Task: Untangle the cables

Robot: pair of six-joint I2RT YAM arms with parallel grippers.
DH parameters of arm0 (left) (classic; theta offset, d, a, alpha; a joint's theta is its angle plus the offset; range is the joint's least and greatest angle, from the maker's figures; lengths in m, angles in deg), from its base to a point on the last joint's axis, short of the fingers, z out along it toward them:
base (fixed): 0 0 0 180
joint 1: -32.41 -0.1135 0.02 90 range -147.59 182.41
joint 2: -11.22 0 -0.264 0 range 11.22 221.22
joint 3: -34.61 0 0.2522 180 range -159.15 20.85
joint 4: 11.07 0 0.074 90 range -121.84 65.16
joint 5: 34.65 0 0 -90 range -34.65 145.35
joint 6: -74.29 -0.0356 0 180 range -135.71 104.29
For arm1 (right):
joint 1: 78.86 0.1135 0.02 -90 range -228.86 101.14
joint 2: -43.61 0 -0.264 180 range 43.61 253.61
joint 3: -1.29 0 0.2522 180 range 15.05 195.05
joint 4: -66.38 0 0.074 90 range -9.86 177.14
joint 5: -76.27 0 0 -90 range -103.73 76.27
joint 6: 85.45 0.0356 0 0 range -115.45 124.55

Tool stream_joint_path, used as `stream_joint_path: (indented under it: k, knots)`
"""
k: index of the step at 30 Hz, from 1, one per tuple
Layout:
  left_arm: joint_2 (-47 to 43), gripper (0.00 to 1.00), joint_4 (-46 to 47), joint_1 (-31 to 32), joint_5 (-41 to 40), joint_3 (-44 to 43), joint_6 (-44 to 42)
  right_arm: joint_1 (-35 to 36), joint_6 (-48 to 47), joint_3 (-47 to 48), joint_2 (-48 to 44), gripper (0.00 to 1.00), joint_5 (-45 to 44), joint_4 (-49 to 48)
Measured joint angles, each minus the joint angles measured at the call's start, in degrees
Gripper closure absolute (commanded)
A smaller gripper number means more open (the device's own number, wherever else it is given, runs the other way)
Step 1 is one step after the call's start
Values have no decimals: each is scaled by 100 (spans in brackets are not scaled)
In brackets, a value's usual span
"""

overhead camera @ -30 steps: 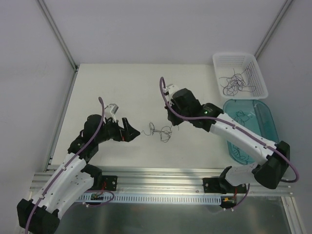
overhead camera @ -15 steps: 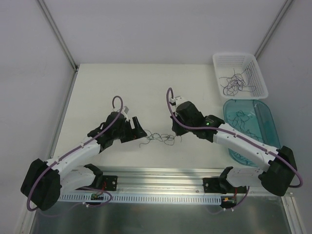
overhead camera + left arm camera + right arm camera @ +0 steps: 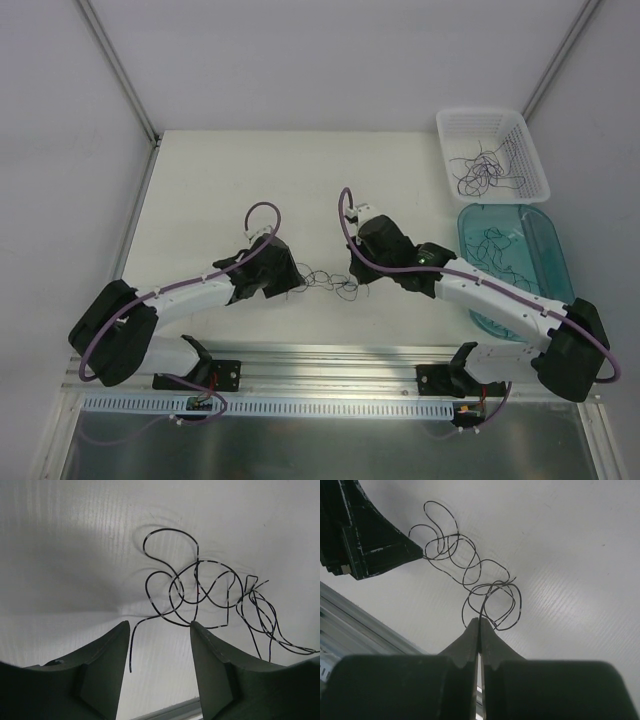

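One tangle: cables (image 3: 327, 281) on the table (image 3: 230, 170), lower centre of the top view, stretched between the two grippers; open loops with several crossings.
Right gripper (image 3: 479, 622): fingers pressed together, pinching a single strand at the near loop.
Left gripper (image 3: 159, 630): fingers apart and low over the table, a free wire end lying in the gap, nothing pinched.
Step in hand: by the look of it, closing the left on that end, then drawing the tangle apart.
Doing it well: taking one strand only, short of the knot of loops beyond; pulling slowly and level, away from the right's pinch; easing off if loops tighten instead of slipping.
White basket (image 3: 480, 112): upper right, holding a loose heap of strands (image 3: 485, 165).
Teal tray (image 3: 540, 235): just below the basket, a few strands (image 3: 495, 240) inside, near end hidden by the right arm.
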Motion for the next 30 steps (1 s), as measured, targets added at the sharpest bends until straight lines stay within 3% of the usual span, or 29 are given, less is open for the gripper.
stream_joint_path:
  k: [6, 14, 20, 24, 30]
  knots:
    - [243, 55, 70, 7, -404, -63, 302, 63, 24, -72, -11, 99, 0, -94]
    - [269, 48, 302, 120, -533, -68, 595, 90, 48, -282, -151, 99, -2, -125]
    - [267, 50, 468, 122, -599, -68, 796, 125, 101, -334, -157, 99, 0, -149]
    - [365, 55, 531, 155, -629, -111, 857, 188, 127, -334, -157, 99, 2, -214]
    - [772, 82, 612, 155, -717, -216, 966, 302, 149, -337, -157, 99, 2, -273]
